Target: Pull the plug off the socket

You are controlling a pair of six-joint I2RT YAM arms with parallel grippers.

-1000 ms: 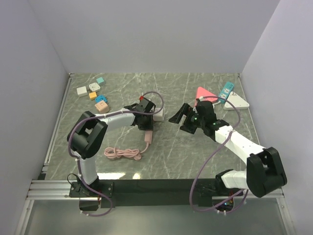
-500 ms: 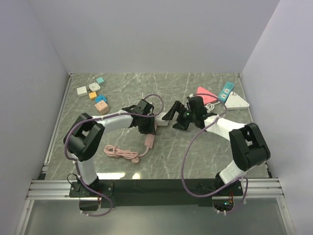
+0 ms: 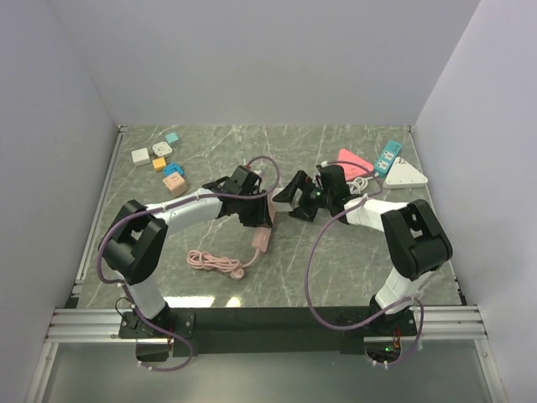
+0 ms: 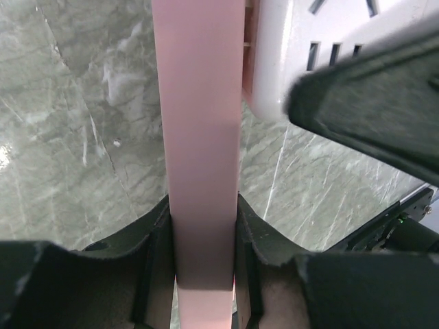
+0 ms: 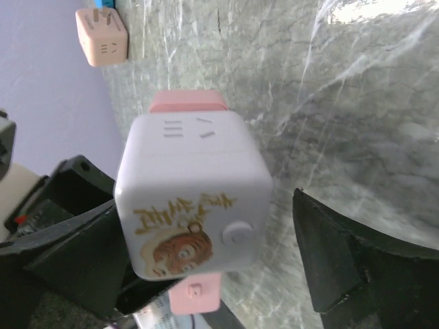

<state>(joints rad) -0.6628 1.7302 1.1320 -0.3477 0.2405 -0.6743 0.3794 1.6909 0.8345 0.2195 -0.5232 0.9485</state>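
Overhead camera: fixed high behind my two bases, tilted down and forward over the whole table (image 3: 352,260). The white plug cube (image 3: 280,201) sits small near mid-frame, far from the lens. Left wrist camera: very close, looking along the pink socket (image 4: 202,137) toward the cube, which fills the upper right corner, with table surface beneath. Right wrist camera: also close, facing the cube from the opposite side, its decorated face and button toward the lens. That view is rolled sideways, so a lilac wall (image 5: 41,103) stands left of the cube. All three views share the cube. Both wrist views also share the socket and the table around the cube.
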